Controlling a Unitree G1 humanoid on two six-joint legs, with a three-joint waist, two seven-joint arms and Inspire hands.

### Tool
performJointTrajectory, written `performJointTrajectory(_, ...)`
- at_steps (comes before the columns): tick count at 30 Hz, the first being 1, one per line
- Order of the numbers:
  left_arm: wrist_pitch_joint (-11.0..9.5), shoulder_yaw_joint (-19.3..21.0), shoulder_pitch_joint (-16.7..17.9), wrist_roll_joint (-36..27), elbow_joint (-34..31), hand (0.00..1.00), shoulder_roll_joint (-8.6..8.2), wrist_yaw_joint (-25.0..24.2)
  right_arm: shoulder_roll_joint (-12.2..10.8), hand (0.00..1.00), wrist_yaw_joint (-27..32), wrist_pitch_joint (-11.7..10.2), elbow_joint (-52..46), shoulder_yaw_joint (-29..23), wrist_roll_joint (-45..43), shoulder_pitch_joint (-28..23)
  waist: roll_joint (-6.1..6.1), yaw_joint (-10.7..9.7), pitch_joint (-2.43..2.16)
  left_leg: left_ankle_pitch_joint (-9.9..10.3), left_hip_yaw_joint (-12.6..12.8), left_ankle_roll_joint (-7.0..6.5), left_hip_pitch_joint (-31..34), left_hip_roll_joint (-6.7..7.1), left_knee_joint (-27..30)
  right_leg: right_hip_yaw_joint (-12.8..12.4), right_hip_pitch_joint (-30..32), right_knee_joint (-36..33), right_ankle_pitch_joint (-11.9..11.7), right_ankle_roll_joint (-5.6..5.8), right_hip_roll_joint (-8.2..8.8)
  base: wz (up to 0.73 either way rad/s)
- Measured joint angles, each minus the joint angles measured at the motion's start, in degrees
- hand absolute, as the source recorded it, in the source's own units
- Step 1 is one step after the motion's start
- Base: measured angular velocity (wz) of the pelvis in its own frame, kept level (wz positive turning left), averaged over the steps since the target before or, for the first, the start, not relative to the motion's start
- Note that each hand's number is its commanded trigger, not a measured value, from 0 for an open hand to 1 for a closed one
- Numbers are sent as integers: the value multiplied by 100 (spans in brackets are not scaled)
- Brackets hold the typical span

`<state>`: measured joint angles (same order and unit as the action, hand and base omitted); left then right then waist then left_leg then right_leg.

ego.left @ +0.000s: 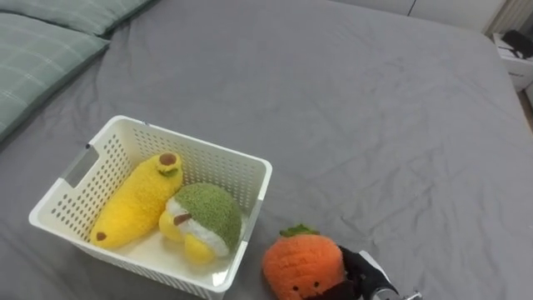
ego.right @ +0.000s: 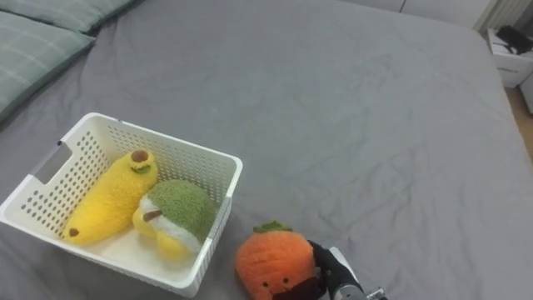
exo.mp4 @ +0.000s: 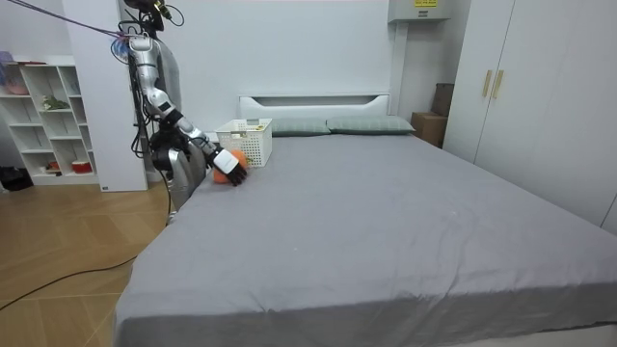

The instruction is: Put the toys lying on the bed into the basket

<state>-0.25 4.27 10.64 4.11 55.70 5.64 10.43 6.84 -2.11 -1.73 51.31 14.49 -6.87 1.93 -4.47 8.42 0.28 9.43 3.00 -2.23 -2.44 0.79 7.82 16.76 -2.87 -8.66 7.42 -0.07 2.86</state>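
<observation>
Orange plush (ego.left: 302,265), with the open right hand (ego.left: 364,273) at its right side, is at the near edge of the bed (ego.left: 375,125), just right of the basket (ego.left: 250,179), so the drop likely lies leftward over its rim

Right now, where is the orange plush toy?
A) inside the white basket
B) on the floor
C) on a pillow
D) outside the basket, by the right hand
D: the orange toy sits beside the basket, the right hand open against it.
</observation>
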Motion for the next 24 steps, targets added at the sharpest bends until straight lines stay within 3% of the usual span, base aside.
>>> performJointTrajectory(8,-2,-53,-8,-5,-5,0,0,72,-26,100,17,0,165,77,-18,142,-14,9,-3,1,-20,0,20,6,44,25,3,12,4,5,0,1)
performJointTrajectory(16,-12,-117,-51,-6,-5,0,-5,138,-38,100,71,0,406,126,-45,192,-1,12,49,2,-42,1,29,1,47,47,0,8,4,4,2,0)
performJointTrajectory(24,-22,-119,-117,-10,68,0,-21,162,-41,100,72,-4,409,226,-38,244,-7,69,49,3,-37,0,29,1,53,46,1,6,2,3,1,0)
